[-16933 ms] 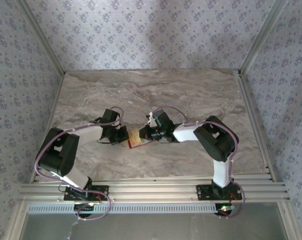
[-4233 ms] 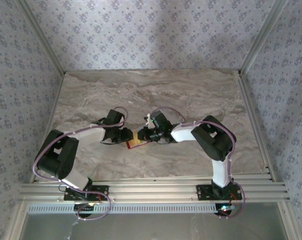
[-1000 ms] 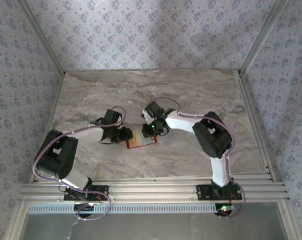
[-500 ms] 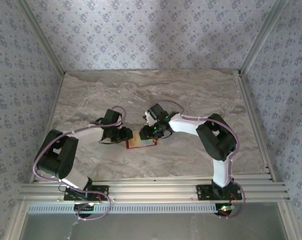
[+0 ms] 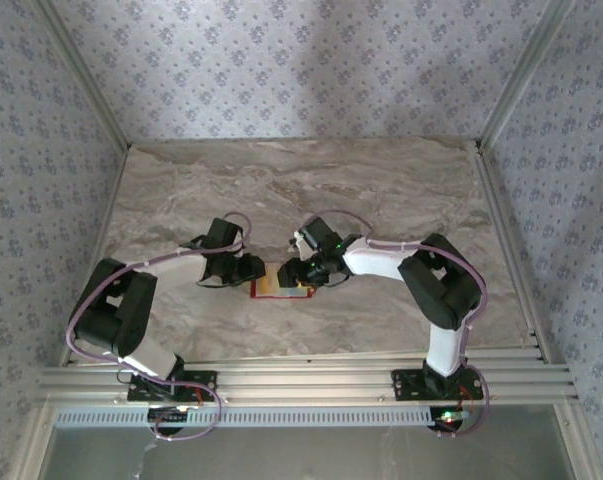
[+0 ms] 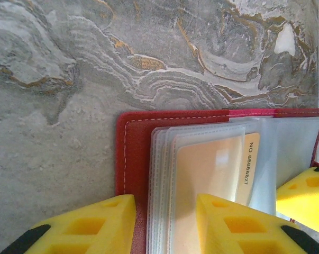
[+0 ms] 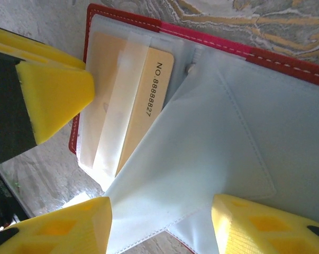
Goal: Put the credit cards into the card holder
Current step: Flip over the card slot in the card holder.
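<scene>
Against half a second ago, hardly any shift in the small red square folding card holder (image 5: 279, 288), yet a clear move by the right gripper (image 5: 300, 272), brought in closer over the holder's right half with its elbow pushed further right. Inside the holder, tucked into one of the clear floppy plastic sleeves (image 7: 201, 153), a thin pale tan-yellow rectangular credit card (image 6: 209, 174), its numbered strip at the sleeve's mouth and perhaps a touch proud of it. Probably light, stiff and slick, so best nudged flat by that exposed edge rather than pinched across the face; sleeves limp and slippery, likely to buckle if shoved. Holder itself lying open and flat on the grey marbled tabletop (image 5: 381, 190), best steadied at its stitched red border. Over the holder's left border, the left gripper (image 6: 164, 211), jaws parted at middling width, one down on the sleeve above the card, clamping nothing so far as can be told. Over the holder's right half, right gripper spread wide, a loose sleeve billowing between the jaws, ungripped.
</scene>
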